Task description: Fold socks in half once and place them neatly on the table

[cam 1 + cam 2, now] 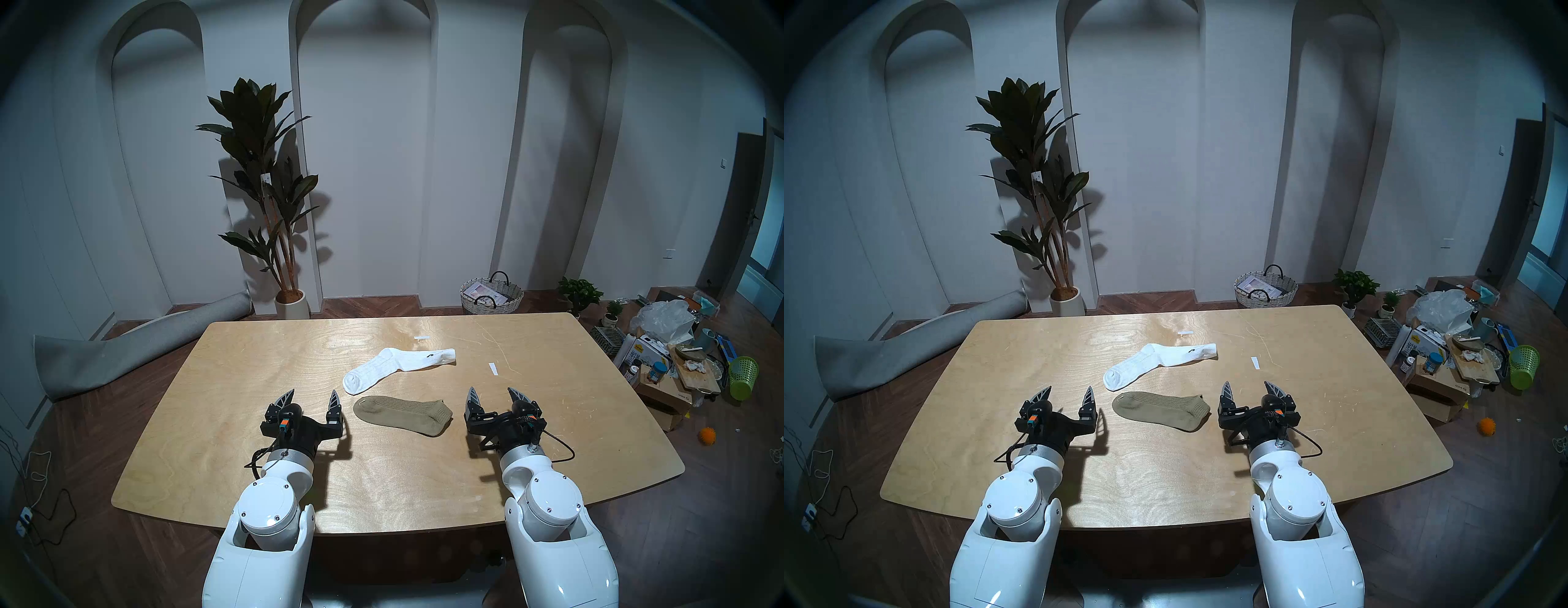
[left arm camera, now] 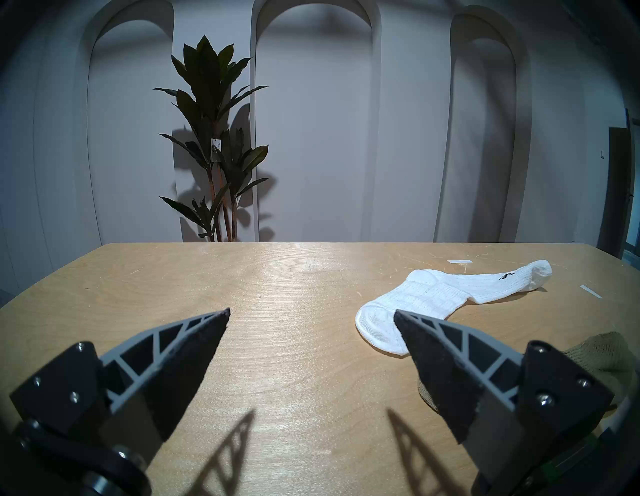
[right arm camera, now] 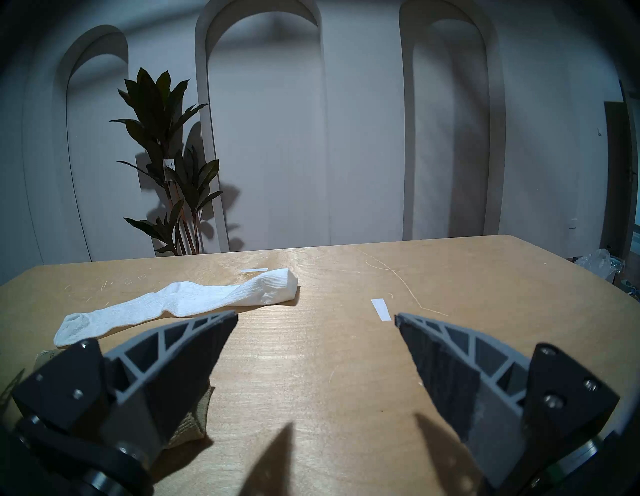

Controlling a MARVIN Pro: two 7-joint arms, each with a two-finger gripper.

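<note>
A white ribbed crew sock [image 1: 396,368] [image 1: 1157,360] [image 2: 446,298] [image 3: 180,304] with a small dark logo lies flat and unfolded in the middle of the plywood table [image 1: 263,365] [image 1: 1021,361]. An olive-khaki ankle sock [image 1: 403,414] [image 1: 1161,409] lies flat just in front of it; its edge shows in the left wrist view [image 2: 599,353] and the right wrist view [image 3: 194,422]. My left gripper [image 1: 313,394] [image 1: 1067,392] [image 2: 311,313] is open and empty, left of the khaki sock. My right gripper [image 1: 494,392] [image 1: 1247,387] [image 3: 317,320] is open and empty, right of it.
Two small white paper strips lie on the table, one behind the white sock [image 1: 422,338] and one to its right [image 1: 492,368]. A potted plant [image 1: 265,191], a rolled rug [image 1: 127,352], a wicker basket [image 1: 491,295] and floor clutter [image 1: 670,361] surround the table.
</note>
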